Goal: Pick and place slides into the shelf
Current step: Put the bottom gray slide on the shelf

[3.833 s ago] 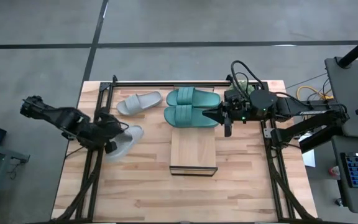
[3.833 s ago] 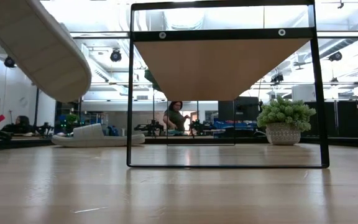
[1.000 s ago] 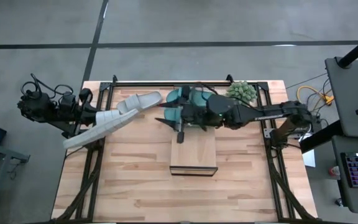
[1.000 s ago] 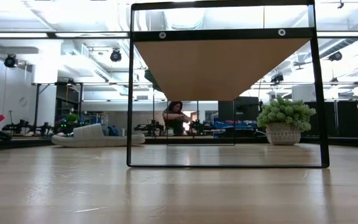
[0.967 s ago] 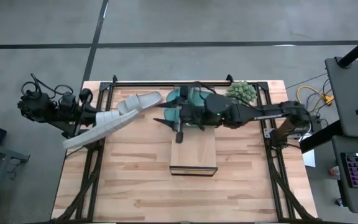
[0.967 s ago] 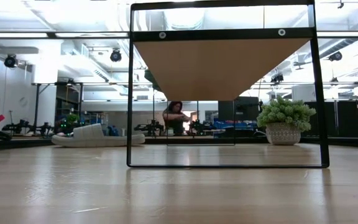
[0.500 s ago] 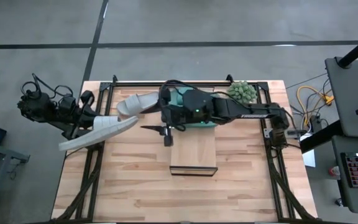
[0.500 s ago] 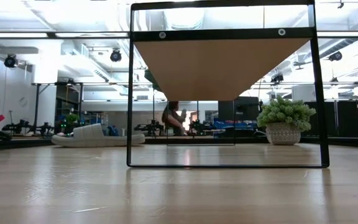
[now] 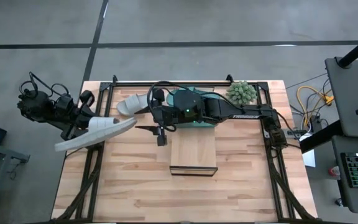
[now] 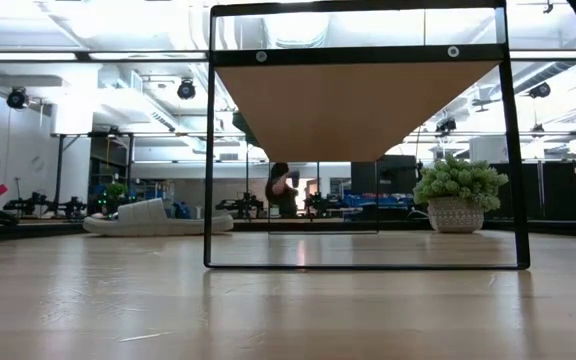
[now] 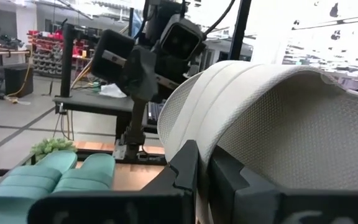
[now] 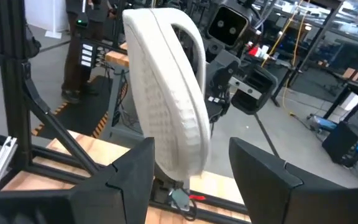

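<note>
The left gripper (image 9: 84, 122), clamped tight, holds 1 grey slide (image 9: 95, 132) aloft over the table's (image 9: 135, 180) left edge. The right gripper (image 9: 157, 133), fingers spread and empty, reaches toward it from just left of the shelf (image 9: 193, 149), the slide showing straight ahead between its fingers (image 12: 132, 177). A second grey slide (image 9: 131, 103) lies at the table's back. 2 teal slides (image 11: 55, 176) sit on the back of the shelf's top, largely under the right arm, beside a plant (image 9: 241, 93).
</note>
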